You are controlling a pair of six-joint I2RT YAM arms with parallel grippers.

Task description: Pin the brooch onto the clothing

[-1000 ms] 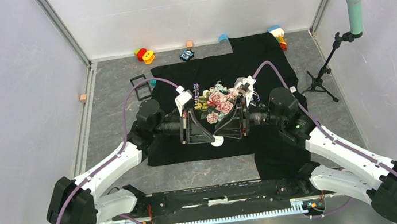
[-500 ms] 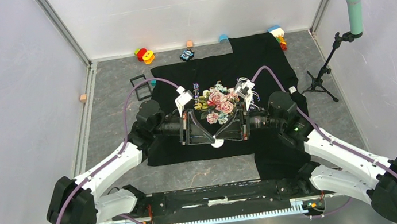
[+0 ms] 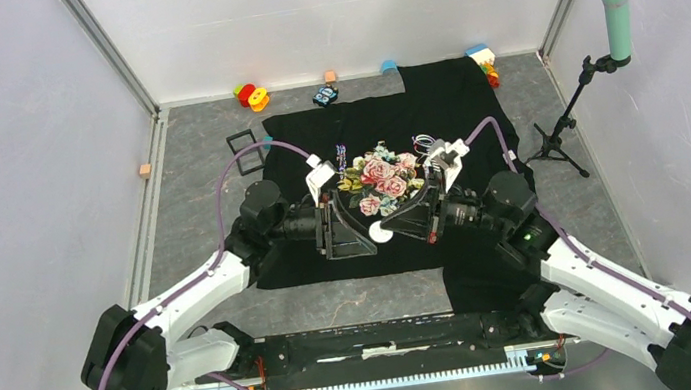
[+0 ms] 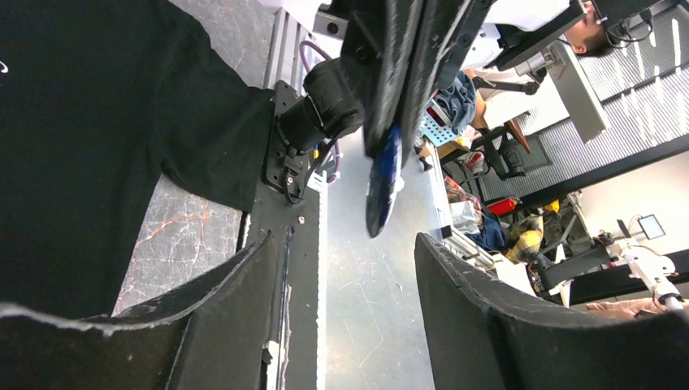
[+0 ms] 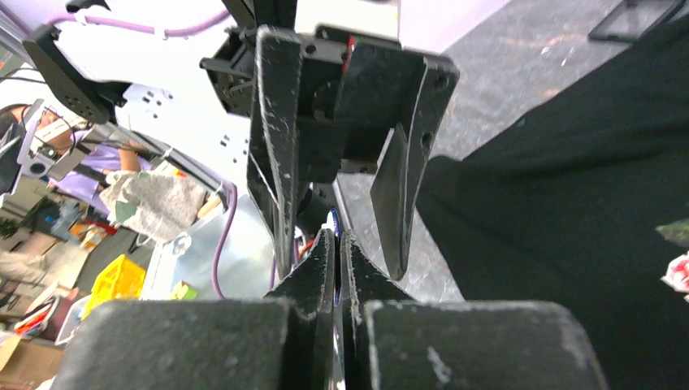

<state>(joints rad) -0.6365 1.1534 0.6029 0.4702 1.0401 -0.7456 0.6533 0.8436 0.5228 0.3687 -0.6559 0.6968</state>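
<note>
Brooch [image 3: 382, 234]: blue disc, held edge-on by the right gripper [image 5: 335, 241], whose fingers are pinched tight on its rim. Location: raised over the black T-shirt [image 3: 458, 120], just below the rose print [image 3: 382, 178]. Left gripper [image 4: 345, 248] faces it with fingers spread wide, gripping nothing; the brooch sits just beyond their tips. T-shirt lies spread on the grey table [image 3: 198, 174].

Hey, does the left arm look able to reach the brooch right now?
Probably yes: the left gripper stands open facing the brooch with nothing between them, though the right gripper is shut on it.
</note>
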